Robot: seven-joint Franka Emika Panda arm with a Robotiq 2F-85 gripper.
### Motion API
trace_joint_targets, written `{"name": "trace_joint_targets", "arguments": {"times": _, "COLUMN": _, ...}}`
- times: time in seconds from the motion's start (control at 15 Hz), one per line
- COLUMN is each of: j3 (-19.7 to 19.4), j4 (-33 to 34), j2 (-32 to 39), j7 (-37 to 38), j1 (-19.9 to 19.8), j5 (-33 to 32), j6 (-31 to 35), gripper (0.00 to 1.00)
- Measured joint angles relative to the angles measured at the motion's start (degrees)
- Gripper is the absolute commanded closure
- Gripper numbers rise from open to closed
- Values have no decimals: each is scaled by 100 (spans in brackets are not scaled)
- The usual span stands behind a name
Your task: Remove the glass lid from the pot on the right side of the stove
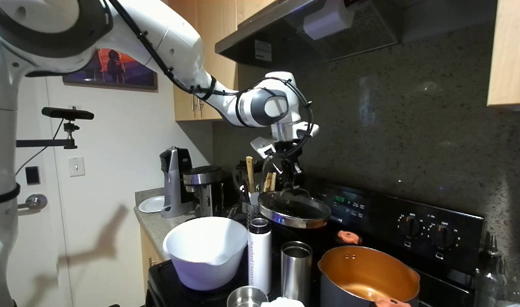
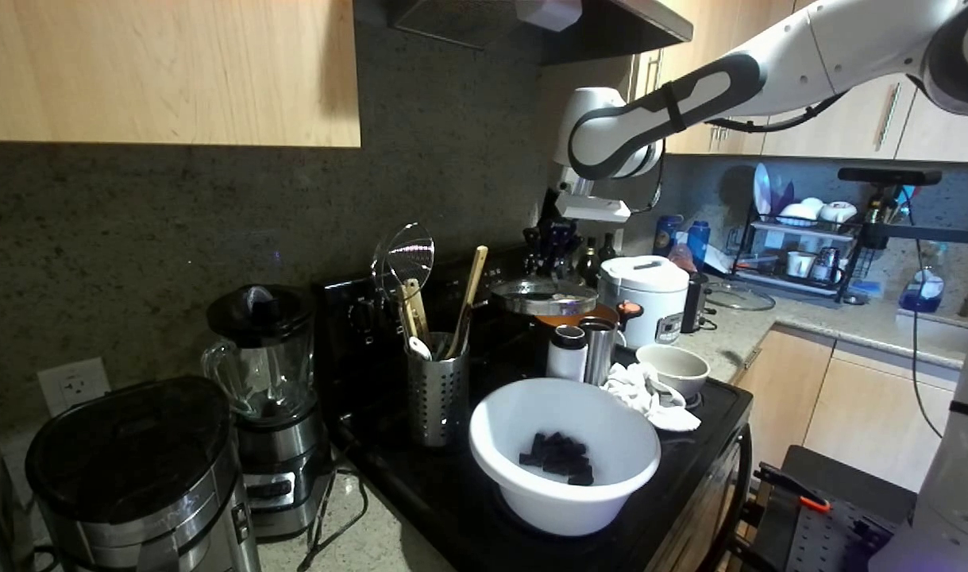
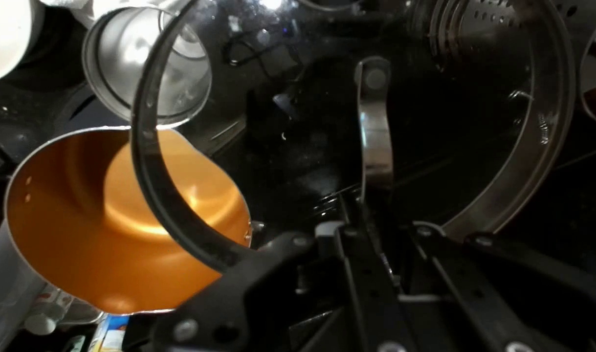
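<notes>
In an exterior view: lid is off the pot, held in the air by the tool over the far side of the stove, left of the pot and near the control panel. Pot mouth uncovered. My read: lift-off done, carry in hand, set-down not yet done. Bottle and tumbler stand upright on the near side of the lid; bowl further left.

In an exterior view: lid looks about level; can't see it touch anything but the tool. Crock sits left and nearer, its utensils seem to reach above lid height. Mug and rag to the right, rice cooker on the tabletop past the pot. Bowl takes up the near part of the stove, so landing spots look tight. Next move should be: hold height, steer round crock and bottle, pick a spot, lower slow and flat, then let go. Straight down from here would probably foul bottle or tumbler; swinging left could catch the utensils.

Wrist view: tool is narrow, pinching the lid's handle. Its near end is hidden by the tool, so can't tell if the grip is centred; if not, expect tipping. Lid rim crosses the pot's edge in this line of sight, so the sideways gap isn't readable here.
</notes>
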Motion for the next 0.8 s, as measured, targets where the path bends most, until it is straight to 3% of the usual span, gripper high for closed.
{"name": "trace_joint_targets", "arguments": {"times": 0.33, "j3": 20, "j4": -383, "j2": -12, "j7": 46, "j1": 43, "j5": 2, "j6": 405, "gripper": 96}}
{"name": "trace_joint_targets", "arguments": {"times": 0.8, "j3": 45, "j4": -360, "j2": -2, "j7": 204, "j1": 107, "j5": 12, "j6": 423, "gripper": 96}}
